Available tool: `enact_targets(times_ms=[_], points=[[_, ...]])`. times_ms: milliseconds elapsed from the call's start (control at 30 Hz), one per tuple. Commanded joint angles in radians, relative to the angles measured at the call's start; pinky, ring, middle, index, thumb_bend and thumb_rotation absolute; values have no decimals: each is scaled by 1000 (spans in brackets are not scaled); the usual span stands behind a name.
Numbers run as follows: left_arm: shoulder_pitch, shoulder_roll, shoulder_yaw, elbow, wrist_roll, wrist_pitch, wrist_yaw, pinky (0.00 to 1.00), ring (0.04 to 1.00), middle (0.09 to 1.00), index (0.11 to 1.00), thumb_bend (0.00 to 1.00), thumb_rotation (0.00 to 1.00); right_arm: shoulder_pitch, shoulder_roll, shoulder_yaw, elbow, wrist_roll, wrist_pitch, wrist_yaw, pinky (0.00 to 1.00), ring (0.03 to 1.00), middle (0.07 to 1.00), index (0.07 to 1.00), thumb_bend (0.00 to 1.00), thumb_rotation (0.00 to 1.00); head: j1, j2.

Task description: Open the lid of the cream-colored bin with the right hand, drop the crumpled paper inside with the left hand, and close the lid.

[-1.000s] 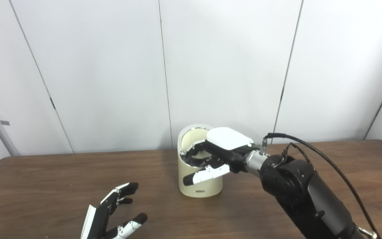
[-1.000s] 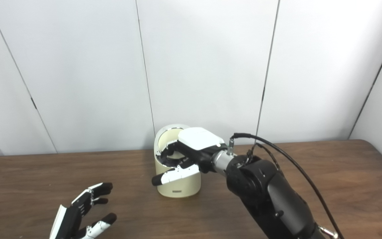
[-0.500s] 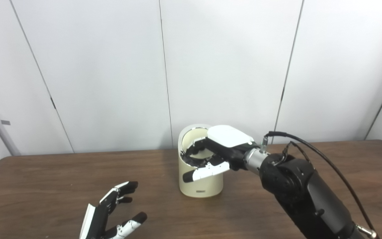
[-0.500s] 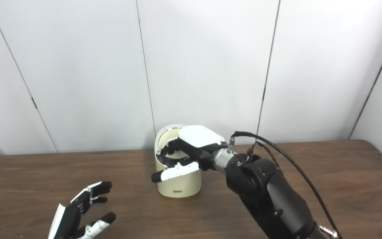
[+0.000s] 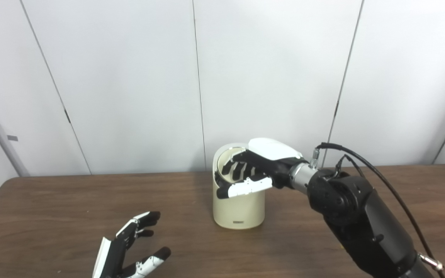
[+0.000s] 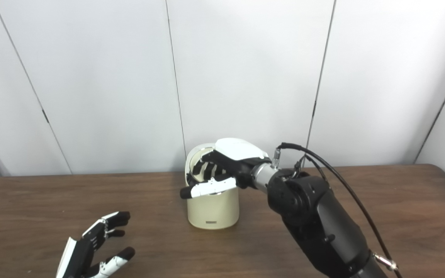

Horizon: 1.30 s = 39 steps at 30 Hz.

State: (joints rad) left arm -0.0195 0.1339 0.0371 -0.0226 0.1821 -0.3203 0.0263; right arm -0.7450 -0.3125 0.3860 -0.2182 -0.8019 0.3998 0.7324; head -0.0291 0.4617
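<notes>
Black-and-white left hand (image 5: 129, 251) low over brown wooden table (image 5: 52, 208), fingers spread, palm empty, well apart from bin. Crumpled paper not visible anywhere; likely already dropped inside. Cream-colored cylindrical plastic bin (image 5: 239, 208) stands upright, directly beneath right hand (image 5: 259, 170). Lid (image 5: 226, 152) down over bin mouth, under fingers. Right hand fingers curled over bin mouth, thumb across front rim; grasp on lid unclear. Right hand nearer.

dark wood table (image 5: 52, 200); white panel wall (image 5: 129, 77) w/ seams
</notes>
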Motion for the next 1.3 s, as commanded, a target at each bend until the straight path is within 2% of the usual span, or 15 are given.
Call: enact_targets(times_ms=[0,133,267,333,433,467,533,633,700,867,1033,1233,1267], points=[[-17,9,2,-13,2,-34,9,699,774,774,759,917,554,-25,-17,-6,-13,1,6,6,524,608,657,706,922,963,0,2],[-16,10,2,-14,2,-34,8,694,773,775,759,918,557,-7,-18,-10,-9,11,-13,-16,537,630,679,708,916,955,-4,2],[-19,9,1,-7,-7,-37,5,696,773,774,759,922,551,7,-14,-28,-20,7,-16,-55,594,657,678,704,932,953,-4,-2],[-18,7,-1,-10,-5,-33,4,699,775,777,761,926,554,30,-5,-63,-42,19,-23,-108,579,662,682,701,936,929,-2,-3],[-17,4,-1,-15,1,-31,7,687,772,775,759,924,553,70,10,-119,-94,31,-20,-176,607,710,730,744,927,875,3,-3],[-17,4,-1,-17,1,-29,7,685,771,775,759,922,552,92,17,-144,-122,25,-20,-213,646,753,773,782,891,887,2,-4],[-16,6,0,-17,0,-28,7,690,774,778,762,926,555,134,34,-194,-160,33,-38,-294,659,771,784,773,923,845,1,-3],[-16,9,2,-14,-12,-32,2,699,780,781,764,930,550,196,49,-268,-185,93,-93,-400,655,755,776,774,915,818,0,-3],[-15,11,2,-12,-21,-35,0,707,786,784,765,928,547,240,52,-315,-193,145,-131,-460,696,778,793,792,901,798,-1,-2],[-13,13,6,-11,-18,-34,3,723,789,786,766,921,545,332,52,-376,-159,205,-235,-589,728,811,819,776,896,783,-4,-1],[-12,13,8,-9,-21,-37,6,723,788,785,766,922,538,414,56,-413,-143,287,-296,-653,727,804,835,837,858,797,-4,0],[-12,11,13,-13,-21,-36,10,742,796,788,767,916,539,498,87,-468,-34,480,-445,-718,763,821,826,854,853,739,-2,5],[-11,11,14,-14,-18,-34,12,745,797,788,767,916,539,520,87,-472,-3,500,-487,-730,773,828,831,859,852,723,-5,7]])
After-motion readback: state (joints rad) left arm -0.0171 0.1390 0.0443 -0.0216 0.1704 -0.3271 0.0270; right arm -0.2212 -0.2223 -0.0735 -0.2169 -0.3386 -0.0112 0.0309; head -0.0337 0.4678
